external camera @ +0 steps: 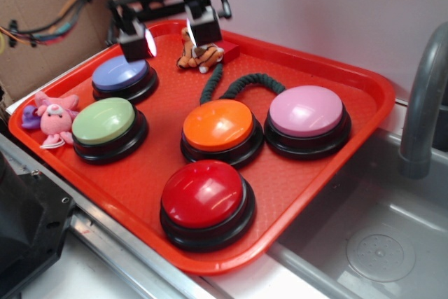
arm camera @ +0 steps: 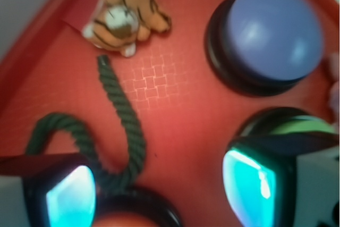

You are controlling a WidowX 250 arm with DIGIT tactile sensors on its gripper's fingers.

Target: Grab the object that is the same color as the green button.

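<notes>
The object, a dark green twisted rope (external camera: pixel 241 85), lies curled on the red tray (external camera: pixel 140 201) behind the orange button, with a small tiger plush (external camera: pixel 198 55) at its far end. The pale green button (external camera: pixel 105 122) sits at the tray's left. My gripper (external camera: pixel 170 36) hovers open over the tray's back. Its left finger stands next to the tiger and its right finger above the lavender button. In the wrist view the rope (arm camera: pixel 127 126) runs from the tiger (arm camera: pixel 125 17) down beside the left finger. The gripper (arm camera: pixel 159 192) holds nothing, and the green button (arm camera: pixel 303 126) peeks out behind the right finger.
Also on the tray are a lavender button (external camera: pixel 120 75), an orange button (external camera: pixel 219 125), a pink button (external camera: pixel 306 111) and a red button (external camera: pixel 203 194). A pink plush (external camera: pixel 56 117) lies at the left rim. A grey faucet (external camera: pixel 420 103) and sink stand at the right.
</notes>
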